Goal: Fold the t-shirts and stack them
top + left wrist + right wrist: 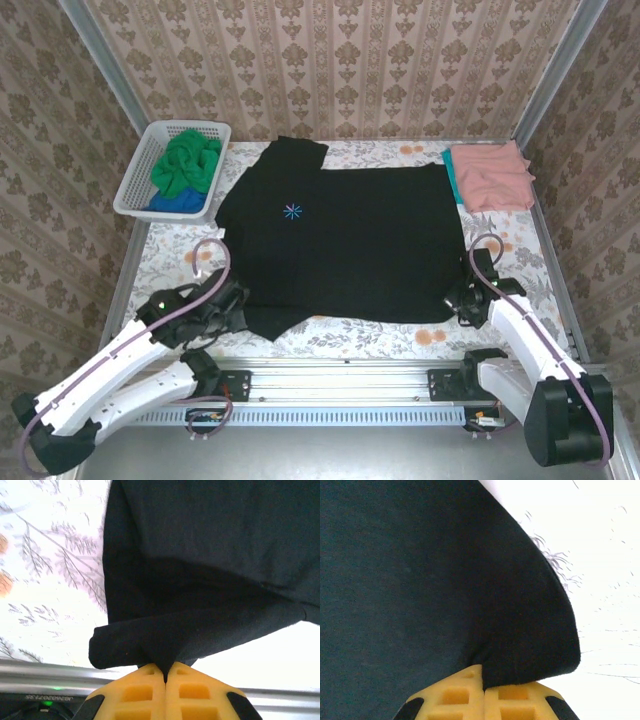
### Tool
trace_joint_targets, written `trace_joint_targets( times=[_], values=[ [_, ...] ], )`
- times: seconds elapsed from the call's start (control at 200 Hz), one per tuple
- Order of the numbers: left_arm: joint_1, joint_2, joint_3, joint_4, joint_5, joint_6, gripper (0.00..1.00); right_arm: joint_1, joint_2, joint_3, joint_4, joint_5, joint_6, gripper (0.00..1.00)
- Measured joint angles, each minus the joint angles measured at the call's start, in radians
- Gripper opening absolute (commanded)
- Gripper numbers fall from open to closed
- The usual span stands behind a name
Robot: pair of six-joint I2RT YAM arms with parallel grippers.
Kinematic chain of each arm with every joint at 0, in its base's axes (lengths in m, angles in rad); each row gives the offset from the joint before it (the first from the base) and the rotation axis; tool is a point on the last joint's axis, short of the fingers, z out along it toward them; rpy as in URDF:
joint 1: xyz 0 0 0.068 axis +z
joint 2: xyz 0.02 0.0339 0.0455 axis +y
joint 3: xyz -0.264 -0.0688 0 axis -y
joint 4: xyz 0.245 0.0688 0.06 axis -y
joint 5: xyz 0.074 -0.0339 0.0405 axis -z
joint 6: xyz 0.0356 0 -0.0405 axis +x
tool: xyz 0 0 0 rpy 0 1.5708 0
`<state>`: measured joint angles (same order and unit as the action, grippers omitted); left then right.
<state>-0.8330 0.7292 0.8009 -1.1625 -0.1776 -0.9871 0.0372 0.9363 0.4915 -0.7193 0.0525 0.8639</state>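
Your left gripper (165, 669) and right gripper (483, 675) each clamp a near corner of the black shirt (350, 240), which lies flat just right of the basket (133, 185). Lift both together, keep the hem taut, and fold it over evenly.

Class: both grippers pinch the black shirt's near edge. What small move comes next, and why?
Probably raise both arms together slightly: the left gripper and right gripper are shut on the near edge of the black t-shirt, spread flat for folding.
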Motion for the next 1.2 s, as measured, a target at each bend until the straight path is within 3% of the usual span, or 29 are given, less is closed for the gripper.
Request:
trace_joint_targets(
  times=[0.195, 0.55, 0.825, 1.2],
  values=[
    [0.208, 0.25, 0.137, 0.108, 0.023, 0.234, 0.0, 0.0, 0.069, 0.123, 0.004, -0.009, -0.032, 0.0],
    [0.418, 0.845, 0.538, 0.301, 0.055, 0.563, 0.0, -0.002, 0.516, 0.479, 0.087, -0.021, -0.148, 0.01],
    [0.495, 1.113, 0.716, 0.305, 0.095, 0.694, 0.0, -0.018, 0.834, 0.716, 0.11, -0.039, -0.227, 0.0],
    [0.508, 1.303, 0.994, 0.248, 0.117, 0.753, 0.0, -0.051, 0.875, 0.774, 0.07, 0.003, -0.266, 0.0]
  ],
)
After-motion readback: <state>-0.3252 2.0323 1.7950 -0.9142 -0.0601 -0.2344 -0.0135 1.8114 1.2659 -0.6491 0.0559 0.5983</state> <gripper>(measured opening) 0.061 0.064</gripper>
